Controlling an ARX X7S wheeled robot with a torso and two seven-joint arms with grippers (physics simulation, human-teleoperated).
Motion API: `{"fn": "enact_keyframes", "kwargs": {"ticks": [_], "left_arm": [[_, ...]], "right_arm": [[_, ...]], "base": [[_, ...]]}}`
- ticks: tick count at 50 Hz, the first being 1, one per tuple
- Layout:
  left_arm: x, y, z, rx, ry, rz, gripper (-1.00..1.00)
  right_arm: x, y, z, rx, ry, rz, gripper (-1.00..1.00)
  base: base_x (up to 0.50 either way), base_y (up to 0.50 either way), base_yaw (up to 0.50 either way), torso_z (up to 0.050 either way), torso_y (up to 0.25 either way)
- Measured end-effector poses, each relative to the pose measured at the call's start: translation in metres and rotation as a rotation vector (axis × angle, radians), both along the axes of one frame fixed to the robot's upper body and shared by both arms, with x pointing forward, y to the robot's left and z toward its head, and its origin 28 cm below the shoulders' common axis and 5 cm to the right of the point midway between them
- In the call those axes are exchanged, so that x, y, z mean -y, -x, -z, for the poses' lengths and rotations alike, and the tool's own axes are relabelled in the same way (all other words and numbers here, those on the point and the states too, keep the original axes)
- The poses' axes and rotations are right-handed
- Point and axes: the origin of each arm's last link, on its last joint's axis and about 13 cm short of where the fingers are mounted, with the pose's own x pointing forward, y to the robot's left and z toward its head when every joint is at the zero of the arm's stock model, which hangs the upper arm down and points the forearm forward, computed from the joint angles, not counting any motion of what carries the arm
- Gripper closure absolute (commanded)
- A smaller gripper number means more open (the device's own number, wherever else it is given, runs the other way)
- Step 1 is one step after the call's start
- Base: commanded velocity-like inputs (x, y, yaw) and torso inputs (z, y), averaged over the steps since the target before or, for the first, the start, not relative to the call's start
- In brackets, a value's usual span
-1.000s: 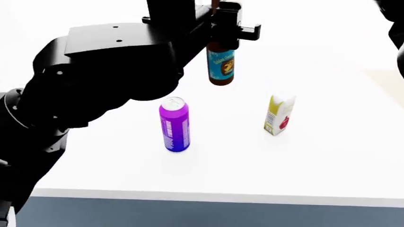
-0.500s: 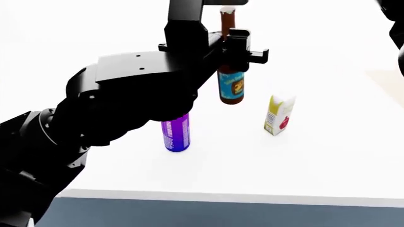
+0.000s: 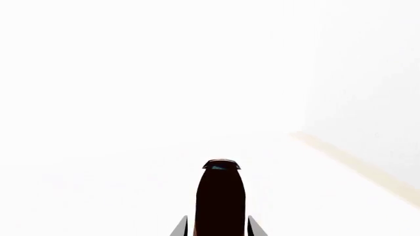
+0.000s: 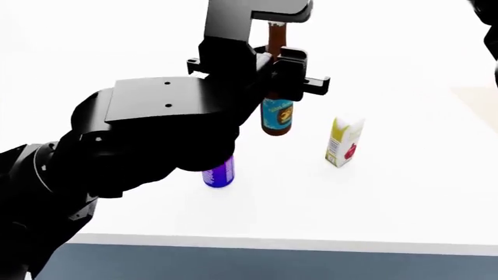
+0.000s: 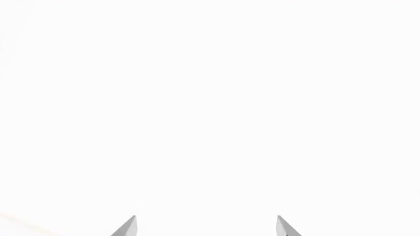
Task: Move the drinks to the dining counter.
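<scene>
The drinks are spread over the white tabletop (image 4: pixel 404 198): the purple can (image 4: pixel 218 173), nearest the front edge and mostly hidden behind the black left arm, then the brown bottle (image 4: pixel 277 115) further back, upright, and the juice carton (image 4: pixel 343 142) on the tabletop towards the right edge. The left end effector (image 4: pixel 274 63) is clamped around the bottle's neck, and whether the bottle's base touches the tabletop I cannot tell. The right end effector (image 5: pixel 206 227) shows only two grey fingertips (image 5: pixel 127 227) set well apart, with nothing between them.
</scene>
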Motion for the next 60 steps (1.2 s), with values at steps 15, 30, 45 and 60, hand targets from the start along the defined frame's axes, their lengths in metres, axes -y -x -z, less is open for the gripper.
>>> {"fn": "enact_keyframes", "kwargs": {"ticks": [15,30,45,60], "left_arm": [[-0.003,0.013,0.017,-0.026,-0.028,-0.023,1.00],[-0.002,0.026,0.021,-0.046,-0.008,-0.016,1.00],[0.003,0.037,0.029,-0.070,0.002,0.013,1.00],[0.008,0.042,0.045,-0.104,-0.019,0.026,1.00]], "right_arm": [[0.000,0.001,0.000,0.002,0.000,0.002,-1.00],[0.000,0.001,-0.001,0.003,0.000,0.003,-1.00],[0.000,0.002,-0.001,0.004,-0.002,0.002,-1.00],[0.000,0.002,-0.002,0.006,-0.004,0.002,-1.00]], "base": [[0.00,0.00,0.00,0.000,0.001],[0.00,0.00,0.00,0.000,0.000],[0.00,0.00,0.00,0.000,0.001],[0.00,0.00,0.00,0.001,0.000]]}}
